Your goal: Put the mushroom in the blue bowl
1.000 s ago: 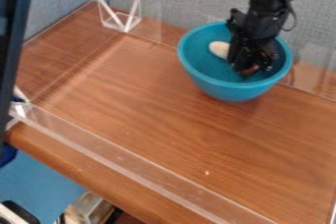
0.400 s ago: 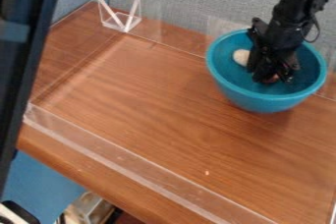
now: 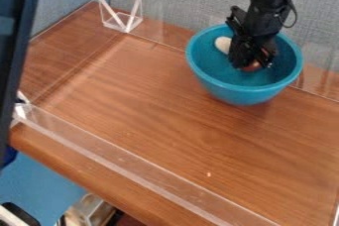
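A: Largest first: wooden tabletop (image 3: 119, 101), walled round with clear acrylic, bare but for one thing at the far right.

B: And that one thing: the blue bowl (image 3: 245, 63). Deep, round, glossy teal, smooth rim, sitting upright near the back wall.

A: Black arm reaching steeply down into it from above. Gripper (image 3: 252, 59) well inside the rim, low against the far inner side.

B: Jaws?

A: Spread apart, as far as can be made out. Whether pinching anything, hard to tell; dark metal against dark shadow down there.

B: Now the small one. The mushroom (image 3: 241, 55)?

A: Inside the bowl, right at the gripper's tips. Pale cream patch to the left of the tips, a touch of reddish-brown just beside and under them. Mostly hidden by the fingers, so no telling whether upright or tipped over.

B: Progress, then?

A: Looks all but done: mushroom within the bowl's walls, nothing left out on the wood. Remaining, by the look of it: letting go, if not already loose, and lifting clear without dragging it out.
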